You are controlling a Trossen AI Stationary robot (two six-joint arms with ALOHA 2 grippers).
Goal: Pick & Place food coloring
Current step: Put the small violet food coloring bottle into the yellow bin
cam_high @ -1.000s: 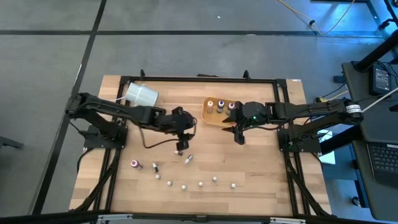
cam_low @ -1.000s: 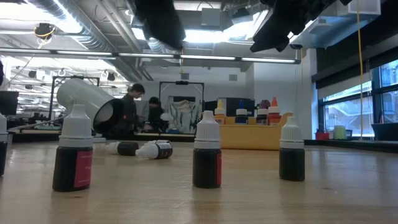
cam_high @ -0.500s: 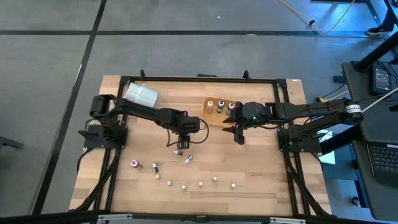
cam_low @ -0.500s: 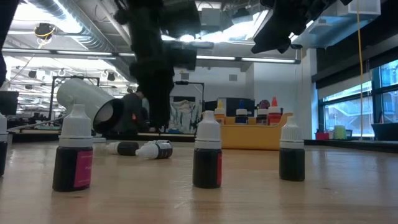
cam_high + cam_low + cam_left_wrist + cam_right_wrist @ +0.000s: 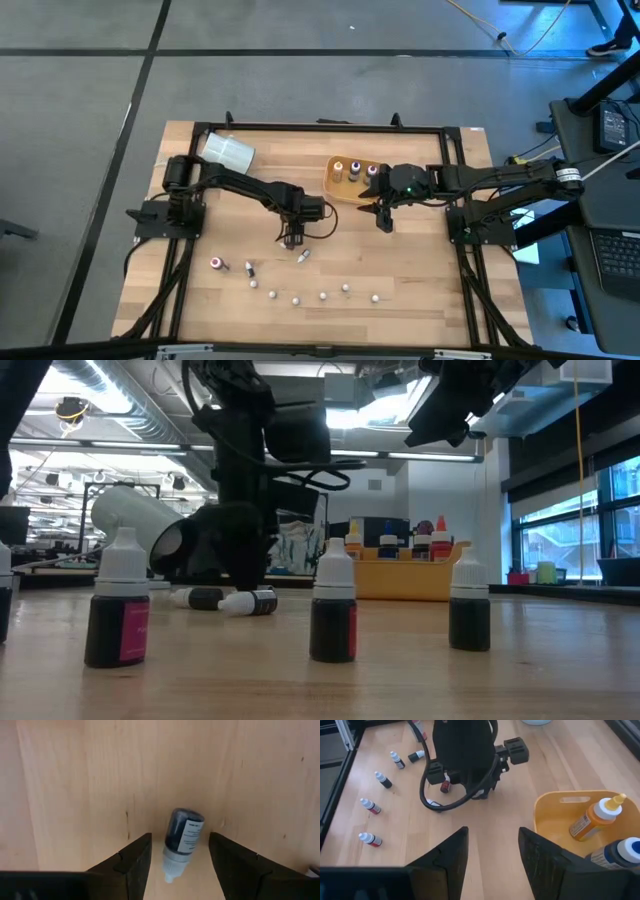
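Observation:
The food coloring is many tiny bottles. One dark bottle with a white cap lies on its side on the wood, near the table's middle. My left gripper points down over it, open, one finger on each side with a gap to both. In the low view the left gripper hangs just above the table. Another bottle lies close by, and several more stand along the near edge. My right gripper waits open and empty, raised beside the tan-orange tray.
The tray holds an orange bottle and a blue-capped one. A large white cylinder lies at the far left. Four upright bottles stand in the low view's foreground. Bare wood lies between the tray and the near row.
My left gripper has come down from high above the table to just above the lying bottle, tipping to point more steeply down. Its fingers have stayed open. The bottles have not moved.

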